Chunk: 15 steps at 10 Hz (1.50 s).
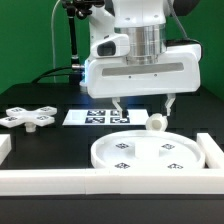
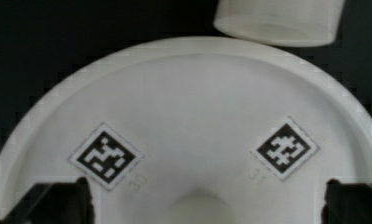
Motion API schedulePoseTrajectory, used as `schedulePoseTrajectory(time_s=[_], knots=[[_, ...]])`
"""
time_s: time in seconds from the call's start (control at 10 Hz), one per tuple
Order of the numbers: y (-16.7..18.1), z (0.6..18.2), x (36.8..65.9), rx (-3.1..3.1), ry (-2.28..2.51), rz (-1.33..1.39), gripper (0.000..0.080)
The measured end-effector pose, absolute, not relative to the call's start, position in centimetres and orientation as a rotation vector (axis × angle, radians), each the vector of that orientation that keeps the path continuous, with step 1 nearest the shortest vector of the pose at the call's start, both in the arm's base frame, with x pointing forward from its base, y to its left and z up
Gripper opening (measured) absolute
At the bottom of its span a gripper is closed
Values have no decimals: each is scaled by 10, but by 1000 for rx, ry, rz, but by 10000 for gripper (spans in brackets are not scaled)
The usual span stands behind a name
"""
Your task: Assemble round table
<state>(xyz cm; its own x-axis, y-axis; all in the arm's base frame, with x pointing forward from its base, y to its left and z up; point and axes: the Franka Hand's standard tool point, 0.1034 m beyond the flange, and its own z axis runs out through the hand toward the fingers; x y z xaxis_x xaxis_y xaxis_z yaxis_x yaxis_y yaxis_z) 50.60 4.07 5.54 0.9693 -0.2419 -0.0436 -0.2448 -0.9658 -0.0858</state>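
Tool [image 1: 143, 106] hangs open, fingers [image 1: 117, 104] spread apart, above the far edge of the large rimmed round white plastic disc [image 1: 150, 152], which lies flat, tagged face up, on the black table [image 1: 50, 145]. A long white border rail [image 1: 90, 182] hides its near rim. Just beside that edge, below the tool, the short white cylinder leg [image 1: 157, 122] is cropped in the wrist view; its axis is unclear.

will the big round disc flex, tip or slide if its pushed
Probably stiff: the round disc looks like thick, rimmed plastic. It lies flat, so it would likely slide rather than tip or roll. The white rail beside it may stop it.
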Motion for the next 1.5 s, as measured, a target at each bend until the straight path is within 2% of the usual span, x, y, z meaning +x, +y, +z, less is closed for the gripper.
schedulePoseTrajectory(time_s=[0.2,0.6,1.3,1.5], knots=[[44,50,497,-2940,717,98,649],[47,49,493,-2947,661,149,649],[50,45,485,-2789,467,841,649],[58,42,475,-2711,433,1058,649]])
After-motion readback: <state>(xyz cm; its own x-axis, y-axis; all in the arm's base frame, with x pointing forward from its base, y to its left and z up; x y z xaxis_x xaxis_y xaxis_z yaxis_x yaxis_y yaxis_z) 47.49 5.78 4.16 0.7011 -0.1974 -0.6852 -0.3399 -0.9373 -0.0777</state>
